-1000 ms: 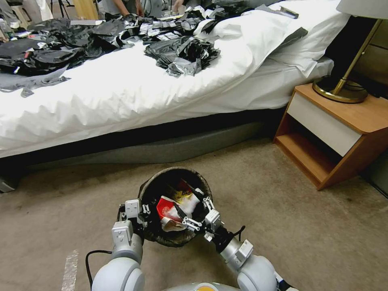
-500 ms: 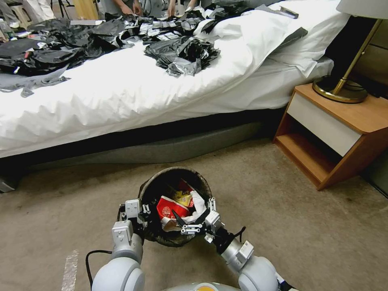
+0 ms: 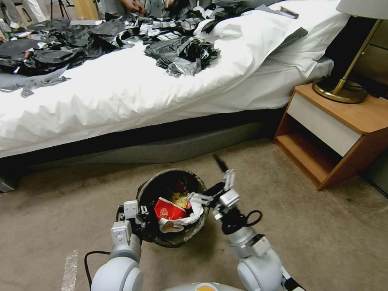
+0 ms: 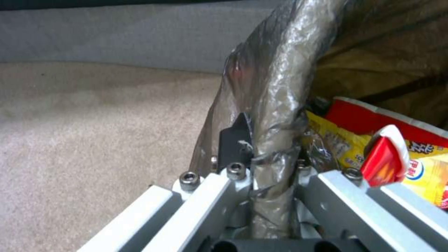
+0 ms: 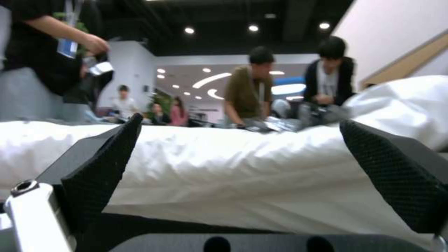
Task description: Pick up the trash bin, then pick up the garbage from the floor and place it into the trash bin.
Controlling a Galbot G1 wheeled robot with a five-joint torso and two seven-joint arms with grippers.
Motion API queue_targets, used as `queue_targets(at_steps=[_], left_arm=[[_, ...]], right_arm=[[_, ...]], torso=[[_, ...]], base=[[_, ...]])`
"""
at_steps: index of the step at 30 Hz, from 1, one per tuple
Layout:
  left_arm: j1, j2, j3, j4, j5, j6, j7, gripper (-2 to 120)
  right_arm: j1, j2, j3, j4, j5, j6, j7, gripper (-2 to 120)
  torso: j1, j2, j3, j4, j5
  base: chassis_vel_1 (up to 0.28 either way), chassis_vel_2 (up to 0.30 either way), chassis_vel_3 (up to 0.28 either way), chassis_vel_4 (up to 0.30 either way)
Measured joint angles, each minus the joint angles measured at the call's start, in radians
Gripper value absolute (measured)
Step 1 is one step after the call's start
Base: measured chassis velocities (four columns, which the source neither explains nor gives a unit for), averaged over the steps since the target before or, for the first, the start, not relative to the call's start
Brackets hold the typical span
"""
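The trash bin (image 3: 173,210) sits in the head view on the carpet (image 3: 307,226) just in front of the robot, between its two arms and close to the bed (image 3: 133,97) behind it. The garbage (image 3: 174,209) lies inside the bin: a red wrapper, a yellow one behind it, and white crumpled tissue along the bin's right side. The left gripper (image 3: 139,212) is at the bin's left rim. The right gripper (image 3: 214,184) stands just beside the bin's right rim, above it, its fingers spread wide and empty, one pointing up toward the bed. A wooden nightstand (image 3: 335,133) stands well to the right of the bin.

In the left wrist view, the left gripper (image 4: 266,164) is clamped on the trash bin (image 4: 275,87) at its rim, one finger outside and one inside, pinching the dark bag folded over the edge. The garbage (image 4: 373,140) lies just inside that rim.

In the right wrist view, the right gripper (image 5: 243,168) has its black pads (image 5: 100,175) far apart with nothing between them, facing the bed (image 5: 243,175).

The bin looks light and fairly stiff, but the bag film is probably slippery, so the rim is the place to hold. The wrappers and tissue should be soft, light and easily crushed.
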Motion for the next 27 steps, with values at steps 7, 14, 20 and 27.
queue_targets(at_steps=[7,14,20,27], left_arm=[[-0.006,0.008,-0.009,0.000,-0.015,0.000,-0.001,0],[-0.010,0.008,-0.012,-0.008,-0.022,0.005,-0.003,0],[-0.009,0.007,-0.013,-0.017,-0.022,0.009,-0.003,0],[-0.009,0.007,-0.018,-0.026,-0.023,0.011,-0.003,0]], right_arm=[[-0.090,0.026,0.073,-0.033,-0.016,0.065,0.063,100],[-0.112,0.028,0.101,-0.060,-0.019,0.082,0.092,100],[-0.093,0.030,0.104,-0.076,-0.016,0.081,0.111,100],[-0.066,0.031,0.106,-0.078,-0.004,0.063,0.128,100]], torso=[[0.000,0.000,0.000,0.0000,0.0001],[0.000,0.000,0.000,0.0001,0.0001],[0.000,0.000,0.000,0.0001,0.0001],[0.000,0.000,0.000,0.0001,0.0001]], base=[[0.000,0.000,0.000,0.000],[0.000,0.000,0.000,0.000],[0.000,0.000,0.000,0.000],[0.000,0.000,0.000,0.000]])
